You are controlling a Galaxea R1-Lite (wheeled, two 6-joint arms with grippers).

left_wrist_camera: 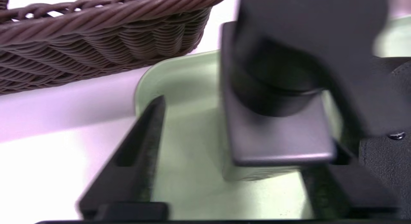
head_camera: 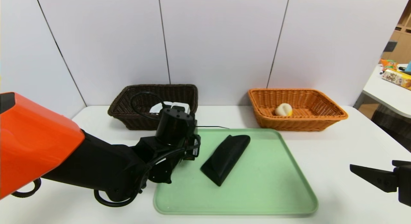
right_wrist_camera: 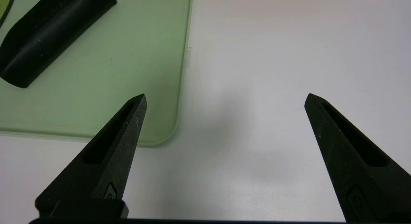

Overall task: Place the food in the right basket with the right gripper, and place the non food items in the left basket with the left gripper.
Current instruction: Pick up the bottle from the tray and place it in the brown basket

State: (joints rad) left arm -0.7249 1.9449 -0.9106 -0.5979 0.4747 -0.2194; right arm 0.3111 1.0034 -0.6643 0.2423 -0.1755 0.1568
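One square bottle (left_wrist_camera: 276,134) stands between the left tool's (left_wrist_camera: 237,172) spread fingers on the green tray (left_wrist_camera: 189,85); right tool (right_wrist_camera: 224,121) gapes over the worktop (right_wrist_camera: 273,73).

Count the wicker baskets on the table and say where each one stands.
2. The dark brown basket stands at the back left, behind the left arm; the orange basket stands at the back right, beyond the green tray.

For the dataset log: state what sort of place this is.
Probably a robot test bench in an office or lab: a plain white table against white wall panels, with a green tray and two sorting baskets staged.
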